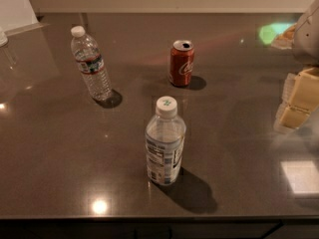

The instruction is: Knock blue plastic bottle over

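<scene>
The blue plastic bottle (165, 142) stands upright at the front middle of the dark countertop (60, 148). It is short and stout, with a white cap bearing a green mark and a pale blue-and-white label. My gripper (298, 102) comes in at the right edge of the camera view, pale yellow, well above the counter. It is well to the right of the bottle and slightly behind it, not touching it.
A taller, slimmer clear bottle (91, 64) with a red-banded label stands at the back left. A red soda can (181, 63) stands upright behind the blue bottle. The counter's front edge (159, 217) lies close in front of the blue bottle.
</scene>
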Robot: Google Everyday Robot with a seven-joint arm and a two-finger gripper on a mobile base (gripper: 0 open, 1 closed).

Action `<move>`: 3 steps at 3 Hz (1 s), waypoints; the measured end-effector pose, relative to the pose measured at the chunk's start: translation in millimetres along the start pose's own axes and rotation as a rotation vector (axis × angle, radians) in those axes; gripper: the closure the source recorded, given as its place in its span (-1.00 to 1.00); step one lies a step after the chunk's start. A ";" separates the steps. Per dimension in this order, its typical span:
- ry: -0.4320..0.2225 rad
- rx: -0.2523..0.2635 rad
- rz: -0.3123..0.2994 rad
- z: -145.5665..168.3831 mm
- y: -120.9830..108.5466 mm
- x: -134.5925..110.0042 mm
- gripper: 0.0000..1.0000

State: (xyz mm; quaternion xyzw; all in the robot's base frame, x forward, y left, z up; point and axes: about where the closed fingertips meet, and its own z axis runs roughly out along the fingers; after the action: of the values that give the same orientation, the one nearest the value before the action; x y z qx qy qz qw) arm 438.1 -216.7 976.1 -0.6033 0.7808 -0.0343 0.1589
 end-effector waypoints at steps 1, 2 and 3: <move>0.000 0.000 0.000 0.0 0.0 0.0 -1.00; -0.061 -0.034 -0.015 1.7 7.4 -11.4 -1.00; -0.178 -0.091 -0.069 5.5 28.8 -40.0 -1.00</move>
State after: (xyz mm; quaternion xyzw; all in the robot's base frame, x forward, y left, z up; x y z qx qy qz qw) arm 421.8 -170.0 972.1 -0.6371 0.7431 0.0493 0.1988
